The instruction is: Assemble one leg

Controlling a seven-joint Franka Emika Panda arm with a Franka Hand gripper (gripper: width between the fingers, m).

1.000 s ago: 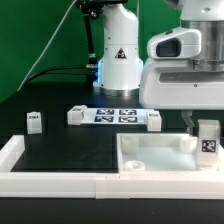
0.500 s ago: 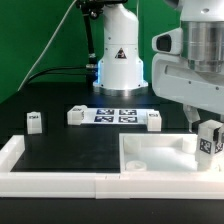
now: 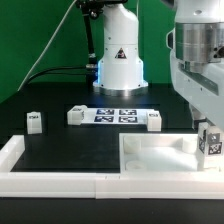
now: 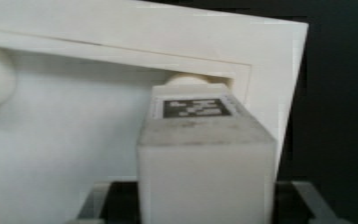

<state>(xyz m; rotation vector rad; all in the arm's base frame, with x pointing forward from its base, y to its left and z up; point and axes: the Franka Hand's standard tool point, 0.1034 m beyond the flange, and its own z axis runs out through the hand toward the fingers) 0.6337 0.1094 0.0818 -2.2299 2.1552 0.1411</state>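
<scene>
My gripper point(image 3: 209, 133) is shut on a leg point(image 3: 211, 143), a small white block with a black-and-white tag. It holds the leg at the exterior view's right, over the near right corner of the white tray-like tabletop point(image 3: 150, 158). In the wrist view the leg point(image 4: 201, 140) stands between my fingers point(image 4: 108, 200), its tip at the corner hole point(image 4: 190, 79) of the tabletop point(image 4: 69, 120). Whether the tip is inside the hole I cannot tell. Three more legs stand on the black table: one at the left point(image 3: 33, 121), one by the marker board point(image 3: 75, 116), one right of it point(image 3: 154, 120).
The marker board point(image 3: 115, 115) lies flat at the table's middle back. The robot's white base point(image 3: 118, 60) stands behind it. A white raised border point(image 3: 60, 181) runs along the table's front and left side.
The arm has turned. The held leg has stayed over the tabletop's near right corner.
</scene>
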